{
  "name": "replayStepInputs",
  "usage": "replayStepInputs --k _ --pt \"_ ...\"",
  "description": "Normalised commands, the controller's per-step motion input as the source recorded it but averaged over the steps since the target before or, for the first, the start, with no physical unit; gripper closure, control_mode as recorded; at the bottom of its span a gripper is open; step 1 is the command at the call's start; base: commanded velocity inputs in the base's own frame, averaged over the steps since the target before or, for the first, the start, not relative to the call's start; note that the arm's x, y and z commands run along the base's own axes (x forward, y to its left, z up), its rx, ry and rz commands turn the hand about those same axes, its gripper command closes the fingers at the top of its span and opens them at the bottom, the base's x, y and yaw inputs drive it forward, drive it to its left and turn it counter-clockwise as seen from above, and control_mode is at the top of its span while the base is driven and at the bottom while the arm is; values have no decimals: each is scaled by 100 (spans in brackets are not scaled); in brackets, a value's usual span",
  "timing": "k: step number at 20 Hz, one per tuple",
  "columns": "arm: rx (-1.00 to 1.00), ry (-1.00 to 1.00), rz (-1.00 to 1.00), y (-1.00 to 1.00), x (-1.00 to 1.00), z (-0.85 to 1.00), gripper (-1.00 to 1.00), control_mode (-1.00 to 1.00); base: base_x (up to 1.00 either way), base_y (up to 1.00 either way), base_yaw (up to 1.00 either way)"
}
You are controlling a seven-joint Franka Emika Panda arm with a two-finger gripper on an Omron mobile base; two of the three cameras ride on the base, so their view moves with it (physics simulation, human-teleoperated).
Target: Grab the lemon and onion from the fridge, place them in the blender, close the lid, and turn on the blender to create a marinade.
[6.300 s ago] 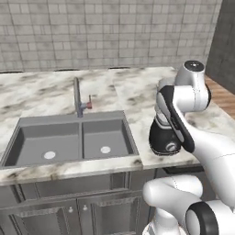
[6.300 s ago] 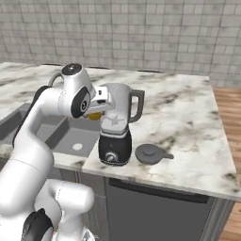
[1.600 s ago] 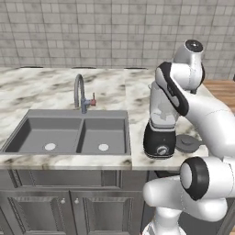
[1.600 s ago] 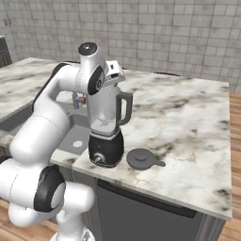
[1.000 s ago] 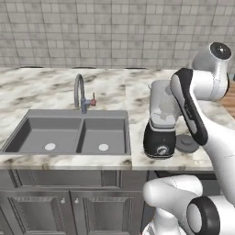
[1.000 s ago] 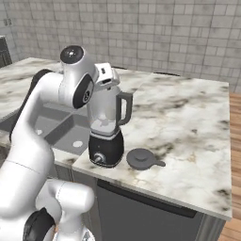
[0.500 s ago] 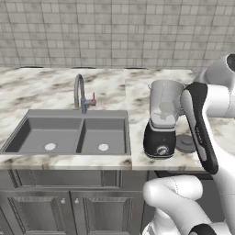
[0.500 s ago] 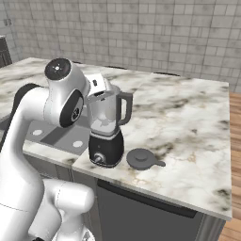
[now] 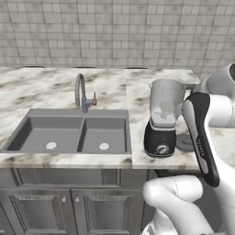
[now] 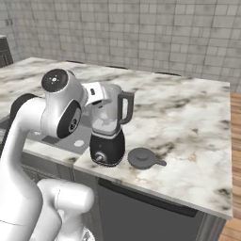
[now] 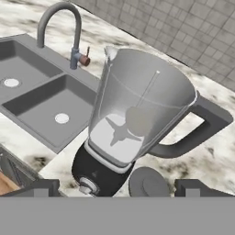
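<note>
The white arm folds back beside the blender (image 9: pixel 164 120), its claw (image 11: pixel 117 186) spread wide and empty to the side of the open jar. The clear tinted jar sits on a rounded black base on the marble table (image 10: pixel 188 122); the round dark lid (image 10: pixel 143 158) lies just beside it. Since a second ago the arm has barely moved.

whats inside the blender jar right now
Through the open top of the blender, the hand view shows the blade at the bottom and one pale round shape against the tinted wall. Its colour cannot be told. The lid lies on the counter beside the base.
</note>
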Motion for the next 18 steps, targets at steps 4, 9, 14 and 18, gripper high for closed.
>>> replayStepInputs --k 4,9,14,18 --pt "0 0 0 0 0 0 -100 100 -45 45 11" --pt "0 0 0 0 0 0 -100 100 -13 86 27" --pt "0 0 0 0 0 0 -100 100 0 100 44" --pt "0 0 0 0 0 0 -100 100 13 100 51"
